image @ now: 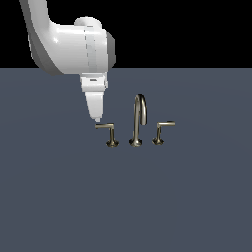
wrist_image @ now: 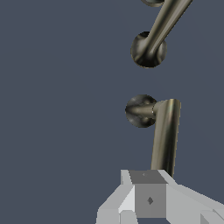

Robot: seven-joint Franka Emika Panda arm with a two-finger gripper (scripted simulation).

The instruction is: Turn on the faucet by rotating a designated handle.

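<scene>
The faucet (image: 139, 118) stands mid-scene on a grey-blue surface: a tall arched spout between two low levers. The handle (image: 106, 127), on the exterior view's left, has an upright stem and a long flat bar pointing toward my gripper (image: 98, 118). The fingertips look closed together and sit right at the bar's free end, just above it. In the wrist view the handle (wrist_image: 165, 135) runs from its round foot down under my gripper (wrist_image: 148, 192), which hides the bar's tip. Nothing shows between the fingers. The spout's base (wrist_image: 148, 50) lies beyond.
The twin lever (image: 163, 129) with a slanted stem stands on the exterior view's right of the spout. The flat grey-blue surface (image: 59, 197) spreads all round the tap set. My white arm (image: 74, 44) comes in from the upper left.
</scene>
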